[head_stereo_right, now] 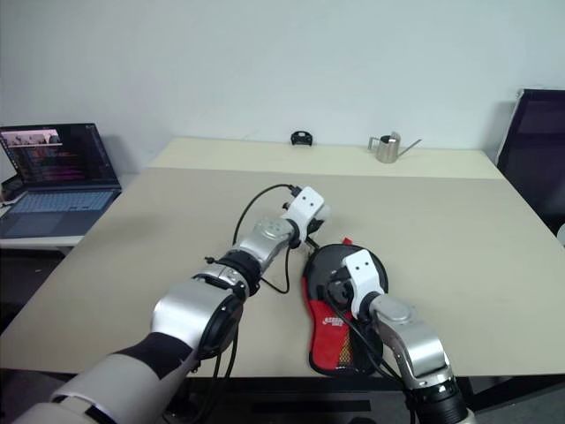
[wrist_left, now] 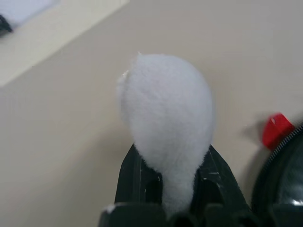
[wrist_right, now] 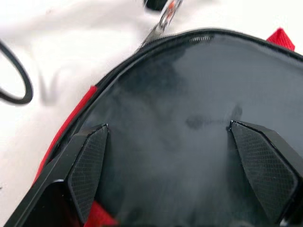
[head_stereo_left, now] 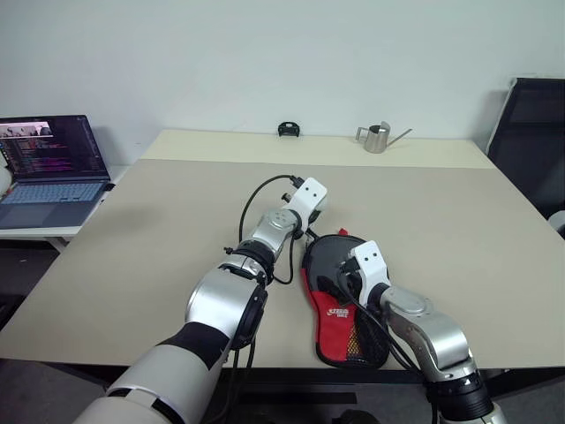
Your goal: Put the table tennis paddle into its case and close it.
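Case (head_stereo_left: 342, 300) lies on the bench (head_stereo_left: 459, 221) near its 6 o'clock edge, paddle (wrist_right: 189, 118) inside. Left gripper (wrist_left: 165, 189) is clamped on the soft white ball charm (wrist_left: 165, 113) at the case's 11 o'clock. Right gripper (wrist_right: 165, 165) hovers spread wide. Fabric looks limp; the charm is the best hold.

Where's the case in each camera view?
Left eye: case lower centre, under the right gripper.
Right eye: lower centre again.
Left wrist: its black rim, beside the ball charm in the left gripper.
Right wrist: its black face between the right gripper's open fingers.
Shared landmark: red tab at the case's far end.
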`<act>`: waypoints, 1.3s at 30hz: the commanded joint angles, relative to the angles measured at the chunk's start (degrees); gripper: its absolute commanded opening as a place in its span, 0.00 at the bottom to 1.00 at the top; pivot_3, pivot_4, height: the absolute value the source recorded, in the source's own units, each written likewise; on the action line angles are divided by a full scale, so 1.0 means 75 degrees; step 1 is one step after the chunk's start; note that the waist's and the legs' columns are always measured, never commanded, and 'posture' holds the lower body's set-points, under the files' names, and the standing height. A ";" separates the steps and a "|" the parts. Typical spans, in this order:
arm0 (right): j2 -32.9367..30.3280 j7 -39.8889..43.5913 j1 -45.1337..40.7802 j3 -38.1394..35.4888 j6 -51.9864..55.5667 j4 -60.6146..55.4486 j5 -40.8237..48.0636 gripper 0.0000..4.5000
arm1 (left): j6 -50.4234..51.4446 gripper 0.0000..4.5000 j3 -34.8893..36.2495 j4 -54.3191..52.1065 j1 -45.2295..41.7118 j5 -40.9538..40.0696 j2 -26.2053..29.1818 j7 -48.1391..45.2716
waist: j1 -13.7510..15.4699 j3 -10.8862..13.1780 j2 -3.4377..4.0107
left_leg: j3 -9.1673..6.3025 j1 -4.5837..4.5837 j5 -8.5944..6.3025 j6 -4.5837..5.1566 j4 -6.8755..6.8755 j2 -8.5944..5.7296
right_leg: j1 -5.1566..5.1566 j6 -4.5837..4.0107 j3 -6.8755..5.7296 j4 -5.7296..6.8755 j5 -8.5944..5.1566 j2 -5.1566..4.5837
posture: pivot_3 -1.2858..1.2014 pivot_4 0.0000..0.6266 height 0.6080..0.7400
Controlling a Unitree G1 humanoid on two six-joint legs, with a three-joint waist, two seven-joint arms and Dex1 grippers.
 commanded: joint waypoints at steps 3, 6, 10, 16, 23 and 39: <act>-0.0130 -0.0136 0.0907 0.0167 0.1215 0.0124 0.0084 1.00 | -0.0224 0.06 0.0211 -0.0119 -0.0526 0.0081 -0.0100 0.0580 | 0.0005 0.0000 0.0000 | -0.0018 -0.0004 0.0000 0.0000 -0.0005 -0.0001 | 0.0010 0.0003 -0.0017 -0.0024 0.0002 0.0000 | 0.52 0.24 1.00; -0.0079 -0.0247 0.1028 0.0162 0.1376 -0.0102 0.0086 1.00 | -0.0220 0.06 0.0205 -0.0102 -0.0617 0.0170 -0.0250 0.0875 | 0.0017 0.0000 0.0000 | -0.0034 -0.0015 -0.0001 -0.0001 -0.0005 -0.0004 | 0.0012 0.0003 -0.0035 -0.0035 0.0002 -0.0001 | 0.52 0.24 1.00; 0.0047 -0.0446 0.1186 0.0160 0.1540 -0.0371 0.0088 1.00 | -0.0241 0.06 0.0084 -0.0087 -0.0735 0.0383 -0.0477 0.1177 | 0.0024 0.0000 0.0001 | -0.0051 -0.0019 -0.0001 -0.0002 -0.0006 -0.0007 | 0.0017 0.0004 -0.0086 -0.0039 0.0001 -0.0009 | 0.52 0.24 1.00; 0.0153 -0.0675 0.1441 0.0110 0.1585 -0.0579 0.0082 1.00 | -0.0082 0.06 -0.0122 -0.0059 -0.0697 0.0713 -0.0903 0.0971 | 0.0046 0.0000 0.0002 | -0.0085 -0.0015 -0.0001 -0.0002 -0.0007 -0.0012 | 0.0044 0.0006 -0.0130 -0.0052 -0.0002 -0.0014 | 0.52 0.24 1.00; 0.0283 -0.0832 0.1461 0.0084 0.1556 -0.0583 0.0095 1.00 | 0.0261 0.06 -0.0400 -0.0024 -0.0192 0.0932 -0.1145 0.0101 | 0.0043 -0.0009 0.0018 | -0.0093 -0.0012 -0.0001 -0.0002 -0.0010 -0.0021 | 0.0052 0.0015 -0.0136 -0.0054 -0.0009 -0.0018 | 0.52 0.24 1.00; 0.0390 -0.0739 0.0986 0.0117 0.1222 0.0087 0.0056 1.00 | 0.0154 0.99 -0.0441 -0.0092 -0.0077 0.0880 -0.0755 -0.0728 | 0.0010 -0.0039 0.0047 | -0.0117 0.0026 -0.0001 -0.0002 -0.0011 -0.0021 | 0.0099 0.0033 -0.0149 -0.0068 -0.0021 -0.0019 | 0.52 0.24 1.00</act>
